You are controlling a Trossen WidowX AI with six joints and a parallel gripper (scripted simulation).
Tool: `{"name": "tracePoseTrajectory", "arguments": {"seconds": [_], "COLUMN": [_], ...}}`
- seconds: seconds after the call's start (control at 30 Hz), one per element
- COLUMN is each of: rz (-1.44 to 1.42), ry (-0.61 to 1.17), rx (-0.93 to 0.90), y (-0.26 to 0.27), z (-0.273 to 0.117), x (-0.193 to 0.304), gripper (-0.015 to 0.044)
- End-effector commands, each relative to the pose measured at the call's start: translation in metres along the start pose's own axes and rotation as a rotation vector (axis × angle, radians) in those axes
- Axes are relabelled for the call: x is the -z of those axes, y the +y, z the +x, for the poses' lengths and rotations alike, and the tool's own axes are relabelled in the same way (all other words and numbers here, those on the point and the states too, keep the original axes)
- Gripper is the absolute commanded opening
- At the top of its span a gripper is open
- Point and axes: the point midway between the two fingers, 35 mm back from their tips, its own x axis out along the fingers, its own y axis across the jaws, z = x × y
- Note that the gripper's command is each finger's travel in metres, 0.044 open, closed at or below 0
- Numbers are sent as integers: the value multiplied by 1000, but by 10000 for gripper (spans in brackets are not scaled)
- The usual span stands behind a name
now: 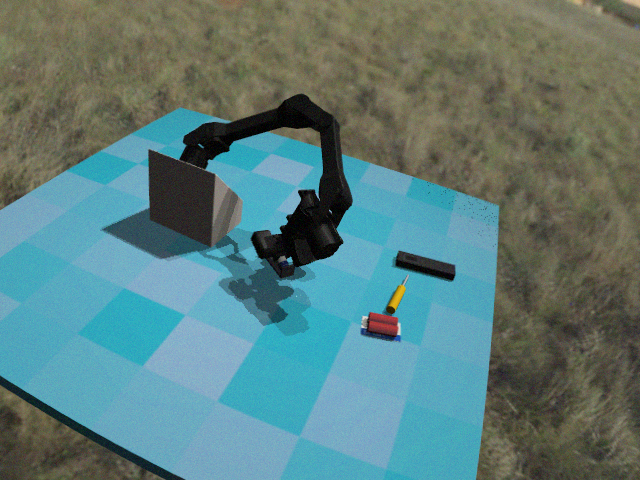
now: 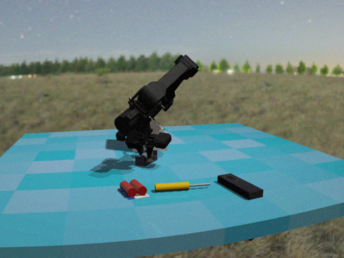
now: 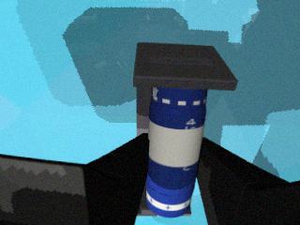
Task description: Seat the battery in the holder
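The dark grey holder [image 1: 284, 271] [image 2: 140, 161] [image 3: 185, 67] stands on the table below my gripper. My gripper [image 1: 281, 255] [image 2: 145, 150] [image 3: 172, 143] is shut on the blue battery with a white band [image 1: 282, 261] [image 2: 143, 154] [image 3: 175, 149]. In the wrist view the battery lies lengthwise along the holder, its far end at the edge of the holder's wide raised end plate, its near end over the holder's other end. In the exterior view it looks tilted. The spring and the battery's far end face are hidden. I cannot tell whether it touches the holder floor.
A two-cell pack of red cylinders [image 1: 383, 324] [image 2: 133, 188], a yellow screwdriver [image 1: 396, 298] [image 2: 172, 186] and a black oblong box [image 1: 425, 265] [image 2: 240, 186] lie away from the holder. A large grey-brown angled block [image 1: 180, 198] stands near the arm's base.
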Motion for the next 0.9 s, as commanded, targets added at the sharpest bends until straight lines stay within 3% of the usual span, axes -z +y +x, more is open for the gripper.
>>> {"name": "tracePoseTrajectory", "arguments": {"seconds": [0.0,0.87], "rz": [-7,5], "ry": [-33,-139], "rx": [9,22], "y": [-2,-1], "z": [3,6], "x": [-5,-2], "gripper": [84,84]}}
